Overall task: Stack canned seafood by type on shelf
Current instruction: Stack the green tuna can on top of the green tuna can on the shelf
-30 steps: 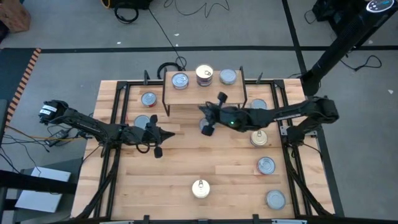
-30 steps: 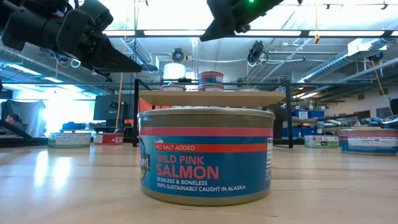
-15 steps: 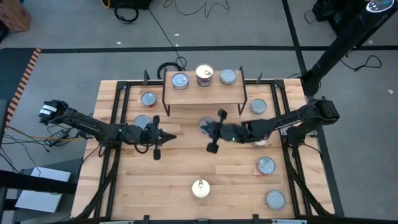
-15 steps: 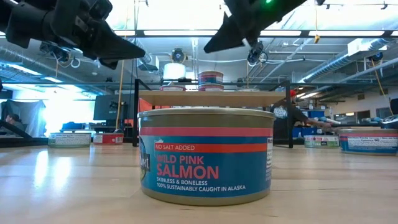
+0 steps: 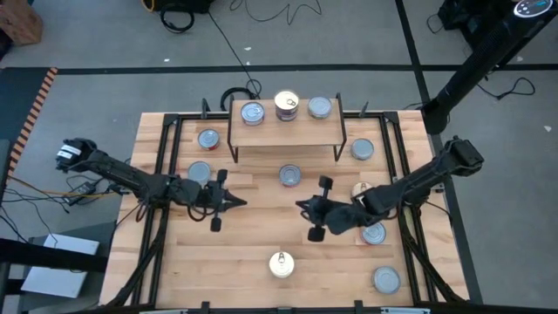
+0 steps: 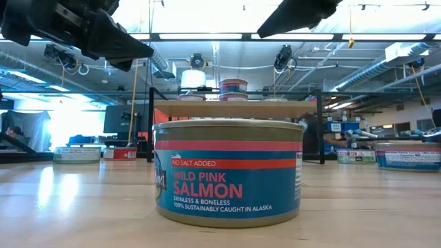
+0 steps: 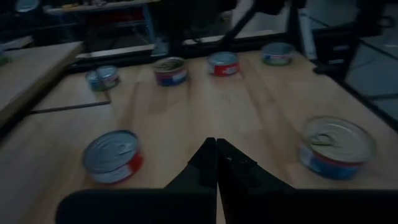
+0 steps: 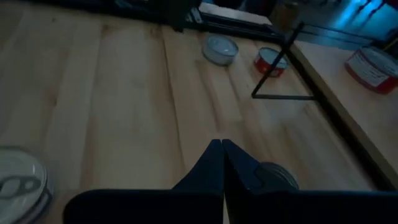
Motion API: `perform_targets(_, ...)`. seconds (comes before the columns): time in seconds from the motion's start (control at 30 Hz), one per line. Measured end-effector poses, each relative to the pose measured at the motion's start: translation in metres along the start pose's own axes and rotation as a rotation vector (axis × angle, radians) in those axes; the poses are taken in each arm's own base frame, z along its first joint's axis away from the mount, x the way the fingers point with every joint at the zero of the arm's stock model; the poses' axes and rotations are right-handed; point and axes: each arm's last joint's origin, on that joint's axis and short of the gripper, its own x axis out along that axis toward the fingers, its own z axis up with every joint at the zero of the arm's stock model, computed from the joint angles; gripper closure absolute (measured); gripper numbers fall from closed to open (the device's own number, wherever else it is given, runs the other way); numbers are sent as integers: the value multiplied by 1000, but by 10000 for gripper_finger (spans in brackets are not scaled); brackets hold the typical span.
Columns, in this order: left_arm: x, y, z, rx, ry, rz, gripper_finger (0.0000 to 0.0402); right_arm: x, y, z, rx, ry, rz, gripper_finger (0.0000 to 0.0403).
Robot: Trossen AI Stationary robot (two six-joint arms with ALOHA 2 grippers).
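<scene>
salmon can [image 6: 228,172] reads "no salt added, wild pink salmon"; both arms' jaws together.

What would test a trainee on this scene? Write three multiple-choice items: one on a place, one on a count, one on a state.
1. The can between the two arms lies:
A. on the shelf
B. on the table, just in front of the shelf
C. in a tool

2. From above, how many tops show on the shelf?
A. one
B. three
C. six

3. The left tool and right tool are:
A. both shut and empty
B. both wide open
C. each shut on a can

Answers:
1 B: the high view shows it on the boards, clear of the shelf's front edge.
2 B: three round tops stand in a row there.
3 A: each wrist view shows the fingers pressed together with nothing between them.
</scene>
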Motion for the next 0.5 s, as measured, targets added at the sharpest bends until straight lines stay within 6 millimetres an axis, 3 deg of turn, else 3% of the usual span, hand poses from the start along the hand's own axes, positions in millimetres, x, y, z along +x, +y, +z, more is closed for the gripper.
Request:
perform_targets(0.17, 3, -10, -3, 16, 12, -47, 396, -8, 1, -13, 10, 103, -12, 401)
perform_targets(0.3, 7, -14, -9, 2, 48, -55, 396, -18, -5, -29, 49, 213, -124, 402)
perform_targets(0.4, 9, -16, -12, -18, 66, -59, 396, -27, -17, -41, 90, 323, -206, 402)
perform_targets(0.5, 10, -18, -12, -22, 57, -64, 396, -34, -41, -53, 167, 469, -329, 401)
